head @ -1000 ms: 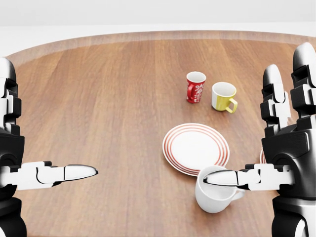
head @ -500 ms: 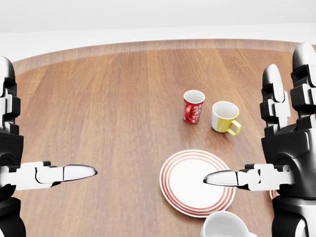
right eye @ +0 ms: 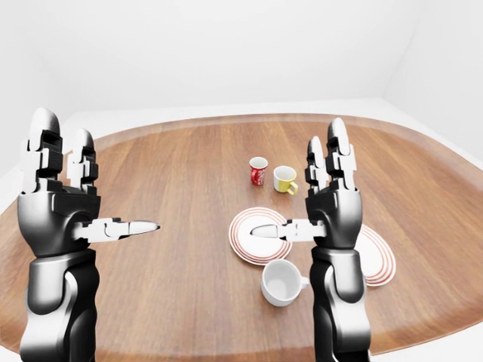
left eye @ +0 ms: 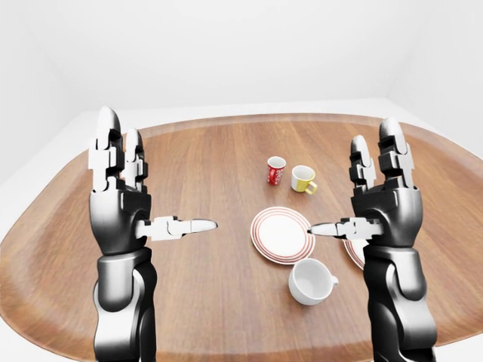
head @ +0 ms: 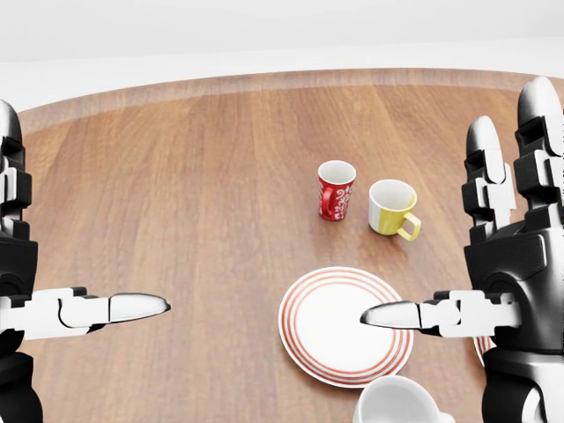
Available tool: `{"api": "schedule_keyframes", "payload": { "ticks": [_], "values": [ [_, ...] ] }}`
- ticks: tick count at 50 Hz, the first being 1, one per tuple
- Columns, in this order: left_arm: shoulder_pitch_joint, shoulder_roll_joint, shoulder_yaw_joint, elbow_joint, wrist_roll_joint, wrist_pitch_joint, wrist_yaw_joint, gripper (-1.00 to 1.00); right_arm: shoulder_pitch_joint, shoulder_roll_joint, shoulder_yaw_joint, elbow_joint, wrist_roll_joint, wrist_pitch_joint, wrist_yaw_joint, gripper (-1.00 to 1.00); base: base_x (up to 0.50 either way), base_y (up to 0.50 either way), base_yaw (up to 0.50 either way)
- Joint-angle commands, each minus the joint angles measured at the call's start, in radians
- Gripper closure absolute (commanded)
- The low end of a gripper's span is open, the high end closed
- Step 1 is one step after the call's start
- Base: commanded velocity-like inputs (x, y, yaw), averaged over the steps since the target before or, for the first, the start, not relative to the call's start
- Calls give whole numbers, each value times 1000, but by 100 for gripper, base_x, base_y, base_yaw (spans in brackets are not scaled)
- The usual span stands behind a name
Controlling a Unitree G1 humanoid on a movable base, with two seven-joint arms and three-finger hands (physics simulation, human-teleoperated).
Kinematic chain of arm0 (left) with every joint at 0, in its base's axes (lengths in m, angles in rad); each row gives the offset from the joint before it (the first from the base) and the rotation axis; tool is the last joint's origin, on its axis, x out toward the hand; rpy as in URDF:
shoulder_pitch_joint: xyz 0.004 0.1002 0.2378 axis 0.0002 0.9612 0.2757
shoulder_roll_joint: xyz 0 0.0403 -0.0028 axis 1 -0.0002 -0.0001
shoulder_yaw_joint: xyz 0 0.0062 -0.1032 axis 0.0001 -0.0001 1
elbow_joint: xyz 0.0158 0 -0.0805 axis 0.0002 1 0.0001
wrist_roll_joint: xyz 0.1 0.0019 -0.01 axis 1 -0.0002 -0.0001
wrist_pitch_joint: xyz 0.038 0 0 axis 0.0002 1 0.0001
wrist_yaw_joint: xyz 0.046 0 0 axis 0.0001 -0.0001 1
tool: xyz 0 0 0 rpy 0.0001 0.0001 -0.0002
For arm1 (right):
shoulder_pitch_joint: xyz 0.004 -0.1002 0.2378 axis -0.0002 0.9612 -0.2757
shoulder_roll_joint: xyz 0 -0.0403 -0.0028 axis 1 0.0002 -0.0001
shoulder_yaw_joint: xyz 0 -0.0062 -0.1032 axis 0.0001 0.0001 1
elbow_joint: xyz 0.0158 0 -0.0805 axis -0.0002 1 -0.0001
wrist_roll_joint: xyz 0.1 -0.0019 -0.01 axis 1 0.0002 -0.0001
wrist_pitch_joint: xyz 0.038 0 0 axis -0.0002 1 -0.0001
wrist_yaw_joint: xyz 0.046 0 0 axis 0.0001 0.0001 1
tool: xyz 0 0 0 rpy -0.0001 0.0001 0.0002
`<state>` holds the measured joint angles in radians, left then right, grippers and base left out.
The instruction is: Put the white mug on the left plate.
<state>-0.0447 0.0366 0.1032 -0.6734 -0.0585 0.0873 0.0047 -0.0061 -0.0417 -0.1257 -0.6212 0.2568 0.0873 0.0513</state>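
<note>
The white mug [left eye: 311, 281] stands upright on the wooden table, just below and right of the left red-rimmed plate [left eye: 275, 235], touching neither hand. In the head view only the mug's rim [head: 397, 401] shows at the bottom edge. My right hand [left eye: 347, 181] is held up open above the table, fingers pointing up, its thumb [head: 392, 315] reaching over the left plate's right side. My left hand [left eye: 155, 181] is raised open too, far left of the plate, holding nothing.
A red patterned mug [head: 336, 189] and a yellow mug [head: 391, 208] stand side by side above the left plate. A second red-rimmed plate [right eye: 376, 254] lies to the right, partly behind my right arm. The table's rounded edge [left eye: 45, 226] curves at left.
The whole head view has shifted: plate and mugs sit lower and slightly left, and the white mug has slid to the bottom edge. Both hands keep the same open pose.
</note>
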Motion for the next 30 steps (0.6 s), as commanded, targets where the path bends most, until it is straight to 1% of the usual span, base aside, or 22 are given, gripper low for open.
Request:
{"api": "schedule_keyframes", "payload": {
  "ticks": [1,5,9,12,17,19,21,24,27,30],
  "values": [
    [-2,1,3,5,-1,0,0,-100,-14,-8,11,24,-58,0,-13,-100,0,0,0],
    [-6,3,4,0,-2,0,2,-100,-21,-8,33,9,-88,0,-16,-100,0,0,0],
    [-6,2,3,2,-1,0,1,-100,-43,6,62,-4,-112,0,-41,-100,0,0,0],
    [-2,3,4,-3,1,0,0,-100,-21,-3,121,47,-202,0,-33,-100,0,0,0],
    [3,0,-3,1,6,0,-1,-100,-27,3,150,70,-292,0,-16,-100,0,0,0],
    [3,-1,-3,-1,7,0,-1,-100,-27,11,151,57,-305,0,-5,-100,0,0,0],
    [3,0,-2,-2,8,0,-2,-100,-16,19,157,20,-301,0,11,-100,0,0,0],
    [4,-1,-1,0,9,0,-1,-100,19,19,189,-38,-307,0,32,-100,0,0,0],
    [10,-3,-8,3,13,0,-2,-100,61,25,207,-22,-312,0,36,-100,0,0,0],
    [4,-1,-3,-1,12,0,-3,-100,133,23,239,-5,-316,0,38,-100,0,0,0]
  ]
}}
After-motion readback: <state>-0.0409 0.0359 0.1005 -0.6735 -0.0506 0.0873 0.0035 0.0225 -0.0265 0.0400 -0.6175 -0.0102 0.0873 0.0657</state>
